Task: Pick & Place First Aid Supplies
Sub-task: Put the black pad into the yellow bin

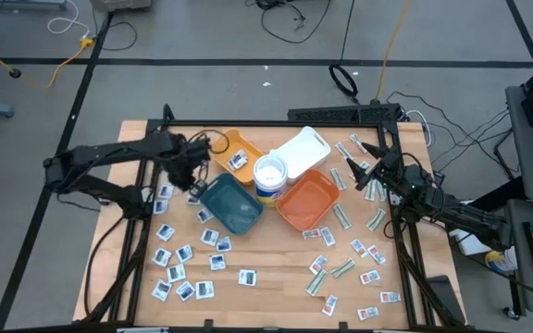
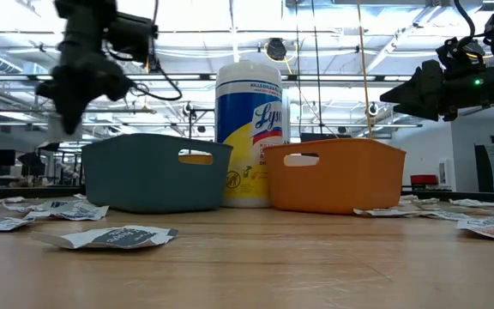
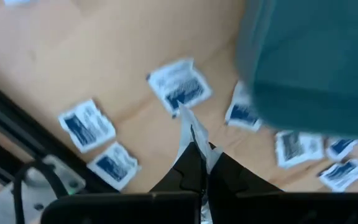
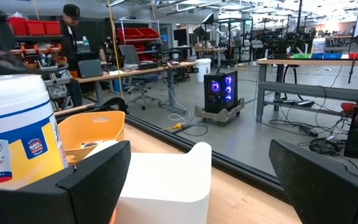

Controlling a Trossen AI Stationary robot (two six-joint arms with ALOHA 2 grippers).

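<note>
The left gripper (image 3: 194, 163), its dark fingers pinched tight on a thin white crinkled packet (image 3: 188, 134), hangs just beside the teal plastic tray (image 1: 232, 204) with rounded corners, on the side away from the white round tub (image 1: 269, 176). More flat white packets with blue marks (image 1: 185, 268) lie loose on the pale wooden table (image 1: 266, 277) near that tray (some half under its rim). The right gripper (image 1: 366, 176) waits past the orange plastic tray (image 1: 307, 201), well away from the teal one, fingers spread wide and empty.
</note>
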